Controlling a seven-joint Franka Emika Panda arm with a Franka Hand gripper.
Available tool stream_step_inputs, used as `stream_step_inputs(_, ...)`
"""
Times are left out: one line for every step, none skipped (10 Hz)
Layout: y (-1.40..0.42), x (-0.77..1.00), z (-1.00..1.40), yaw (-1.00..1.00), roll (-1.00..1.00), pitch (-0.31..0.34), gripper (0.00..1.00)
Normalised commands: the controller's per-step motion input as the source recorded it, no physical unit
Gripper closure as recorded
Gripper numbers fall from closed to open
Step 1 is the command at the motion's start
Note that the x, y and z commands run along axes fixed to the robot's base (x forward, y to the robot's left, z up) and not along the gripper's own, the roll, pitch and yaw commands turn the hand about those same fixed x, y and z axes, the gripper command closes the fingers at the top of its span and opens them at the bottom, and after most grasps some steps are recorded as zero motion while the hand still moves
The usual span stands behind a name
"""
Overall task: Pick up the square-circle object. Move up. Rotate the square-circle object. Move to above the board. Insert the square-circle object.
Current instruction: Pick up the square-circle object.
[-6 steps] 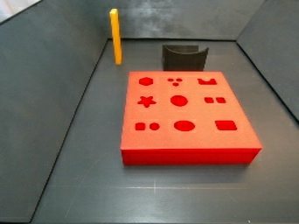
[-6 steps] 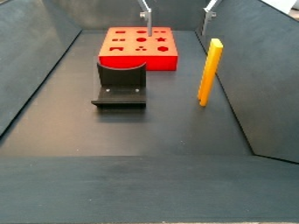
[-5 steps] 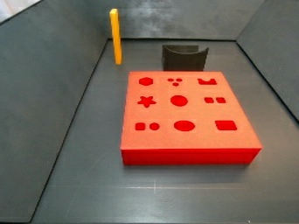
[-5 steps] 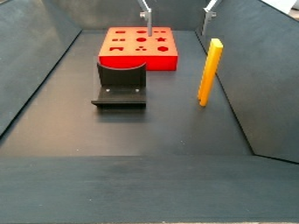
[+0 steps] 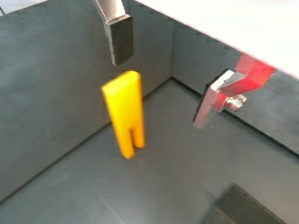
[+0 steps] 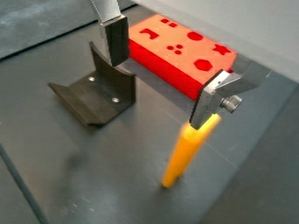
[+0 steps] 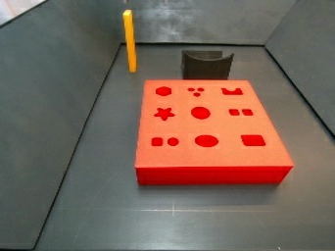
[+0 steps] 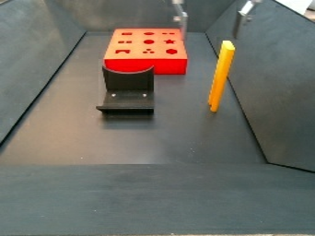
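While nothing is gripped yet, each view shows its own trouble.

Wrist views, pincer: the pincer (image 5: 170,74) hangs spread wide and empty above the floor, its fingers (image 5: 121,37) apart and the upright yellow bar (image 5: 125,114) below one of them; the other wrist view shows the same from the far side, pincer (image 6: 163,79) over the bar (image 6: 184,156).

Wrist views, risk: the bar stands on end and looks easy to tip; I reckon a finger coming down off-centre would knock it over before the pads close.

Wrist views, hard to tell: the forked end shows at the floor in one picture only, and the bar's top is hidden behind a finger in the other.

Side views, bar: it stands near the wall (image 7: 128,39), well apart from the red board (image 7: 210,129) and the dark fixture (image 7: 206,65); again upright by the wall (image 8: 220,76), board (image 8: 147,51) beyond the fixture (image 8: 127,88).

Side views, risk: the wall is close, so a finger could scrape it.

Side views, cut off: only the fingertips (image 8: 180,16) peek in at one picture's upper edge; the arm is unseen.
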Motion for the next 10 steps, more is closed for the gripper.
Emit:
stream_step_inputs(-0.02, -0.81, -0.25, 0.00, 0.03, -0.066, 0.00)
stream_step_inputs(0.00, -0.49, -0.32, 0.01, 0.00, -0.051, 0.00)
stream_step_inputs(0.00, -0.27, -0.40, 0.01, 0.00, -0.010, 0.00)
stream_step_inputs(-0.01, -0.07, -0.52, 0.00, 0.00, 0.000, 0.00)
stream_step_inputs(0.00, 0.00, -0.56, 0.00, 0.00, 0.001, 0.00)
stream_step_inputs(0.00, 0.00, -0.58, 0.00, 0.01, 0.050, 0.00)
stream_step_inputs(0.00, 0.00, -0.52, 0.00, 0.00, 0.033, 0.00)
stream_step_inputs(0.00, 0.00, -0.34, 0.00, 0.00, 0.000, 0.00)
stream_step_inputs(0.00, -0.01, 0.00, 0.00, 0.00, -0.006, 0.00)
stream_step_inputs(0.00, 0.00, 0.00, 0.00, 0.00, 0.000, 0.00)
